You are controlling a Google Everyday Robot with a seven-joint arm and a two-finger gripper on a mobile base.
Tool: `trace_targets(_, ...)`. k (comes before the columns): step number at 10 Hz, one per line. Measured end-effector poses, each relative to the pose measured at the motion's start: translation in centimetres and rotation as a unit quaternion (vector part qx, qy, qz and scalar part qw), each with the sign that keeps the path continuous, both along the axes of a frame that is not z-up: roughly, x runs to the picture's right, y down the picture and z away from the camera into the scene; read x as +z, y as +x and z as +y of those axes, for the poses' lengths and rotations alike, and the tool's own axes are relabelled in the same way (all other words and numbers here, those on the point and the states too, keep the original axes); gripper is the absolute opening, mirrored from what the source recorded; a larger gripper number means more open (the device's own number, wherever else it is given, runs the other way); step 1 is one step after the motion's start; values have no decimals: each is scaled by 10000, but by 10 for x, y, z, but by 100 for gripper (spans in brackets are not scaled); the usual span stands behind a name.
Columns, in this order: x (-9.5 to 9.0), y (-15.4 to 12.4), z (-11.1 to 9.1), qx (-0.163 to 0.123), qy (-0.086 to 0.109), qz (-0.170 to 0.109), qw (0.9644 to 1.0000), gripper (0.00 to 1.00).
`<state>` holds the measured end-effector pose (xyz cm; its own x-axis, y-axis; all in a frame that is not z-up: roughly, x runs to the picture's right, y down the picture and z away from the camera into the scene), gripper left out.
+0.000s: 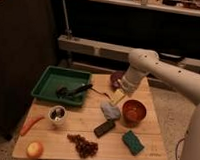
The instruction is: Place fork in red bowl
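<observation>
The fork [116, 97] has a thin dark end pointing left. It sits just below my gripper [122, 89], around the middle of the wooden table [66, 133]. I cannot tell whether the gripper holds it. The red bowl [115, 78], dull maroon, stands at the table's back edge, partly hidden behind my white arm [141, 64]. The fork is in front of that bowl, not in it.
A glossy orange-red bowl [134, 111] stands right of the fork. A green tray [48, 80] holds a black utensil [75, 90]. Also on the table: a grey crumpled object [110, 111], black bar [104, 128], green sponge [133, 142], grapes [83, 145], small cup [57, 113], carrot [30, 125] and a round yellow fruit [34, 149].
</observation>
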<state>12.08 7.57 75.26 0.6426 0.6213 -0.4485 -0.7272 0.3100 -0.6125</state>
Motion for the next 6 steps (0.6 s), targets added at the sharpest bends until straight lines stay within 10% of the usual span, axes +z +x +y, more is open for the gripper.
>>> trace_targets(6,48,-76,-58,-333,943,-317,9945,80)
